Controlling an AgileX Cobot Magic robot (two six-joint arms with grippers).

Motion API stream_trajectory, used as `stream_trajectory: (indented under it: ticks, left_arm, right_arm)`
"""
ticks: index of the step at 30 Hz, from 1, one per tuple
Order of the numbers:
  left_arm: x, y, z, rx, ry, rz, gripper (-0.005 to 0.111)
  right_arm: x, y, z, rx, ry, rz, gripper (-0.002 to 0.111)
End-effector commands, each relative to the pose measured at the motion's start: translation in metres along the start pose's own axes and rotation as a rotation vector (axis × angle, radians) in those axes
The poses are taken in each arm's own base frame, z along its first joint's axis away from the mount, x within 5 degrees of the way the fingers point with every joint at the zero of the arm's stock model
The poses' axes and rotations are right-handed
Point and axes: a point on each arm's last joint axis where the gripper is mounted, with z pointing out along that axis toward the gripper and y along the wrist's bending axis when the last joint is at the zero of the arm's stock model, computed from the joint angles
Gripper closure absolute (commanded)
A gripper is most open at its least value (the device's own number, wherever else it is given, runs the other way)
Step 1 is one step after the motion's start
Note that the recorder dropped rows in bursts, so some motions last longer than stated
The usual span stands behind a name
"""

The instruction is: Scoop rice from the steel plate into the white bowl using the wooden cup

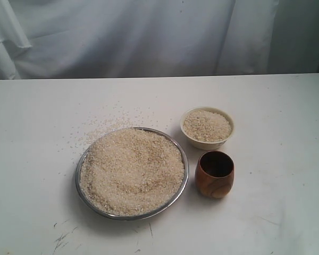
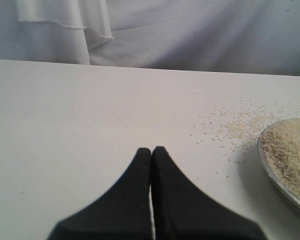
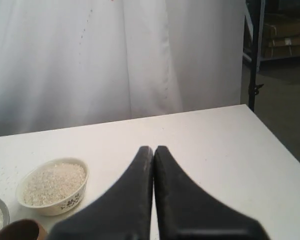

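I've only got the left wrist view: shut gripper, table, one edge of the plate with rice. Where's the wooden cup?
Observer: In the exterior view the wooden cup stands upright on the table, right of the steel plate and close to its rim.
Operator: And where do I pour?
Observer: Into the white bowl, just behind the cup. It already holds rice.
Operator: The other arm?
Observer: The right gripper is shut and empty, and its wrist view shows the bowl ahead of it.

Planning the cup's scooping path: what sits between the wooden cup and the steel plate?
Nothing. The exterior view shows only a narrow strip of bare white table separating the wooden cup from the steel plate.
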Motion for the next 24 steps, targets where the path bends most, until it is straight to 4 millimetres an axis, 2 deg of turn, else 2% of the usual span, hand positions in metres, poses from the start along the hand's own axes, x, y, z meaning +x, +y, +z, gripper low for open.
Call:
stream_trajectory:
  ticks: [1,6,13,19,24]
  left_arm:
    - [0.000,0.000,0.000,0.003,-0.012,0.001,0.107]
    - [0.000,0.000,0.000,0.003,-0.012,0.001,0.107]
    - [0.000,0.000,0.000,0.003,-0.012,0.001,0.107]
    - [0.000,0.000,0.000,0.003,-0.012,0.001,0.107]
    - [0.000,0.000,0.000,0.003,-0.012,0.001,0.107]
  right_arm:
    - [0.030,-0.001,-0.001,-0.021,-0.019,0.017,0.108]
    - [0.056,-0.004,-0.003,-0.020,-0.032,0.010,0.108]
    - [0.077,-0.006,0.000,-0.014,0.014,0.000,0.108]
    - [0.085,-0.007,0.000,-0.004,0.103,-0.039,0.108]
    - [0.086,-0.007,0.000,-0.001,0.111,-0.072,0.108]
